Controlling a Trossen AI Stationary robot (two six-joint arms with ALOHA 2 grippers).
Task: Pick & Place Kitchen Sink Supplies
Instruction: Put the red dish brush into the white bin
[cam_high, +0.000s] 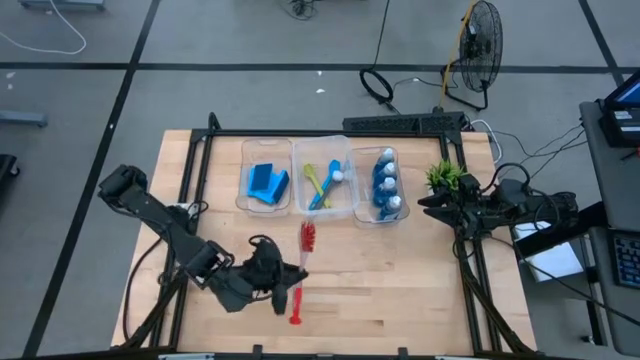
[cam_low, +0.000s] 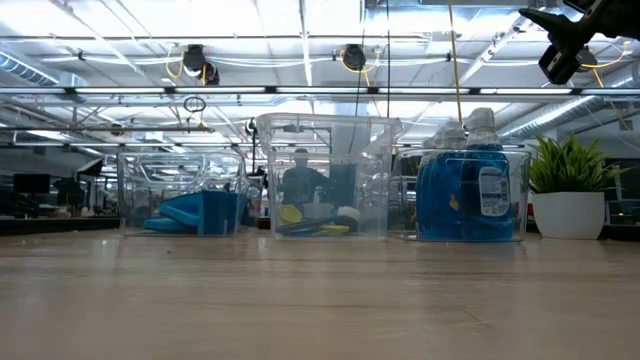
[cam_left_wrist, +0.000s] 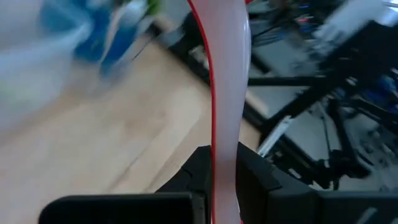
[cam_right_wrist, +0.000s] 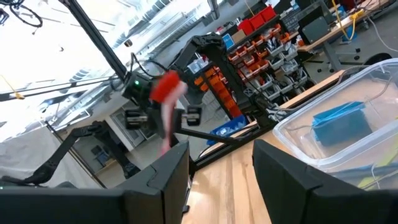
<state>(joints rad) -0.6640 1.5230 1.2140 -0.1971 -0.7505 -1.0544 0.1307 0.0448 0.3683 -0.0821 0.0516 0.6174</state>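
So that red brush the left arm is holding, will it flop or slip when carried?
Probably stiff: the red brush keeps its shape beyond the left gripper. The handle looks smooth and narrow, so it may twist between the fingers. The bristle head sits far from the grip, so it could swing.

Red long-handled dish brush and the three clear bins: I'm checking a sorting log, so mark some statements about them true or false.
1. The left pincer is shut on the red long-handled dish brush. True.
2. The flat blue sponges lie in the middle clear plastic bin. False: they lie in the left clear bin.
3. The blue-and-white bottles fill the right clear bin. True.
4. The right pincer holds a bottle. False: it is open, holding nothing, beside the small green potted plant.
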